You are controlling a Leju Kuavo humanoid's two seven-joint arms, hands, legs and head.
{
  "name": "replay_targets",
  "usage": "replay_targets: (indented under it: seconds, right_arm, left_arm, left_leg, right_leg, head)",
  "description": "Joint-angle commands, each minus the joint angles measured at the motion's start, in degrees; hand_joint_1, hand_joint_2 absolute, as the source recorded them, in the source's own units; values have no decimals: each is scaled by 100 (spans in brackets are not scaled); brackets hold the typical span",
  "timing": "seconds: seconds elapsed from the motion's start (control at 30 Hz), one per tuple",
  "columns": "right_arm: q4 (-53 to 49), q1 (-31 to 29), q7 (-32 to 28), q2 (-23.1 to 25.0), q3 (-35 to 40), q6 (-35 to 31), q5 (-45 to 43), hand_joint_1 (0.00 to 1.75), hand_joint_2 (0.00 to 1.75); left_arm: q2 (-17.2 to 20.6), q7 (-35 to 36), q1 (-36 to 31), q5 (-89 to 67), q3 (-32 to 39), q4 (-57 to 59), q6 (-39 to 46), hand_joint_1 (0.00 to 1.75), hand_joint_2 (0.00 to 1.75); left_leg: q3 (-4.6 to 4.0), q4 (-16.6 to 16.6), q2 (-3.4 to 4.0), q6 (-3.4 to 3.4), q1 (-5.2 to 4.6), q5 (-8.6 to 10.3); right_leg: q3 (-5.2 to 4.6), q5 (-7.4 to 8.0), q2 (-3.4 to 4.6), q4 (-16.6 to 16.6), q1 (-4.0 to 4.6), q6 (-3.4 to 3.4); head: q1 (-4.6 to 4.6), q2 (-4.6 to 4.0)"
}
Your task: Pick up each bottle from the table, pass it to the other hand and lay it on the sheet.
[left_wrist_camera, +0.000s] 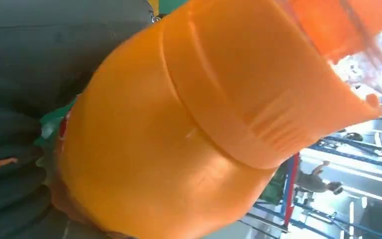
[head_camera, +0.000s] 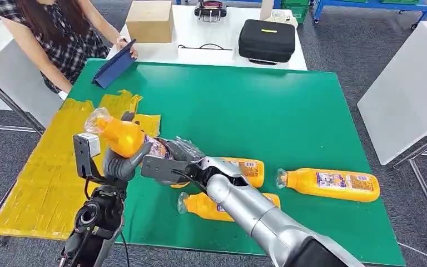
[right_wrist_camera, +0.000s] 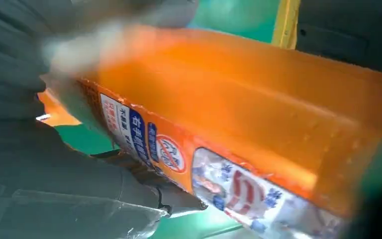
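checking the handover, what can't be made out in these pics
- Right hand: head view, its grip is hidden behind the held bottle.
- Middle bottle on the table: head view, right arm covers most of it.
- Bottle label: right wrist view, print too blurred to read.
- Left hand: left wrist view, bottle blocks the fingers.

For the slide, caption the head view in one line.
Mid-handover: both hands, left hand and right hand, grip one orange bottle above the green mat beside the yellow sheet.

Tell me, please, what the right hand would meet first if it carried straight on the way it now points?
Probably the left hand, which grips the same raised orange plastic bottle; beyond lies the yellow sheet. Depth is unclear.
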Motion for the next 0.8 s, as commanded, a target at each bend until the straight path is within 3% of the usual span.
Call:
replay_targets:
  seconds: [0.03, 0.07, 0.1, 0.13, 0.63, 0.67, 0.7, 0.73, 0.8]
  right_arm:
    - [127, -16, -70, 19, 864, 104, 48, 175, 175]
    - [122, -8, -61, 20, 872, 93, 35, 175, 175]
    - [114, -6, -51, 9, 871, 84, 19, 175, 175]
    - [115, -9, -40, 1, 865, 79, 11, 175, 175]
    - [379, -122, 48, -161, 522, -279, -274, 175, 175]
    - [392, -118, 66, -153, 447, -394, -308, 159, 175]
    - [356, -75, 75, -168, 268, -764, -367, 2, 175]
    - [373, -91, 90, -202, 202, -794, -407, 0, 0]
    - [371, -121, 88, -242, 175, -797, -415, 0, 0]
  left_arm:
    - [78, 107, -663, -161, -469, 547, 131, 0, 175]
    - [78, 106, -679, -173, -488, 562, 131, 0, 175]
    - [83, 128, -683, -150, -510, 564, 73, 155, 175]
    - [86, 133, -685, -128, -521, 562, 31, 175, 175]
    - [61, 10, -707, -7, -418, 632, -100, 175, 175]
    - [60, -5, -698, 0, -392, 617, -80, 175, 175]
    - [54, -29, -668, 15, -328, 586, -12, 175, 175]
    - [61, -38, -645, 18, -281, 564, 41, 175, 175]
    - [96, -33, -625, 18, -264, 534, 29, 175, 175]
  left_leg:
    - [11, -2, -14, -10, 5, -2]
    - [22, -3, -16, -15, 7, -6]
    - [14, -2, -15, -11, 4, -3]
    - [24, -2, -19, -17, 7, -8]
    - [11, -1, -14, -9, 5, -1]
    - [23, -1, -19, -13, 6, -6]
    - [16, -1, -11, -10, 5, -5]
    - [24, -1, -12, -13, 6, -8]
    - [26, -2, -12, -12, 7, -9]
  right_leg:
    - [17, -6, -17, -5, 5, -7]
    - [30, -11, -21, -7, 7, -11]
    - [20, -7, -19, -5, 5, -7]
    - [34, -12, -24, -7, 8, -12]
    - [15, -5, -20, -5, 5, -5]
    - [31, -11, -26, -7, 6, -8]
    - [21, -7, -18, -6, 6, -6]
    - [31, -10, -20, -8, 7, -8]
    - [35, -10, -20, -10, 7, -8]
  head:
    - [0, 0]
    - [-2, 0]
    - [0, 0]
    - [0, 0]
    - [0, 0]
    - [0, 0]
    - [0, 0]
    - [0, 0]
    - [2, 0]
